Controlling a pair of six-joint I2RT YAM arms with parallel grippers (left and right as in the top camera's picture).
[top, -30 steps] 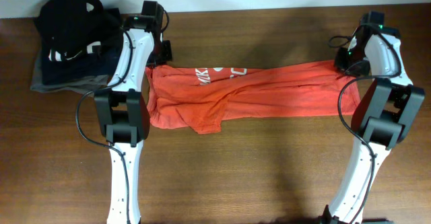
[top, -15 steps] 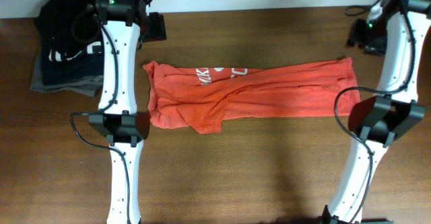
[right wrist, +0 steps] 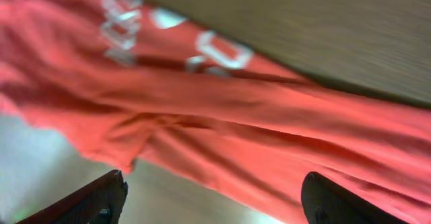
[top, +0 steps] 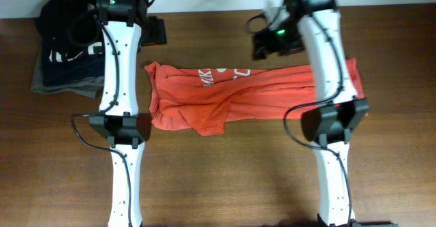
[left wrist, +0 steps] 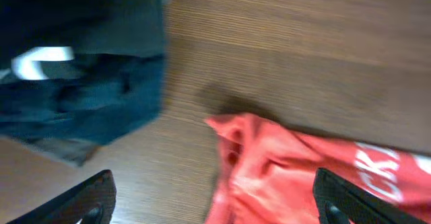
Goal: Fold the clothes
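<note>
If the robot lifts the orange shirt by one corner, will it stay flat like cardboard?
Probably not. The orange shirt lies wrinkled and bunched, so it likely droops. It looks thin, so probably light. Pushed, it'd likely crumple rather than slide.

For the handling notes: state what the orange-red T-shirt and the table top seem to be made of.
The orange-red T-shirt: soft knit fabric, probably cotton, matte; it lies in limp wrinkles and folds. The table top: dark brown wood or wood-look laminate, smooth with a faint sheen; straight grain lines show, but which of the two cannot be told.
</note>
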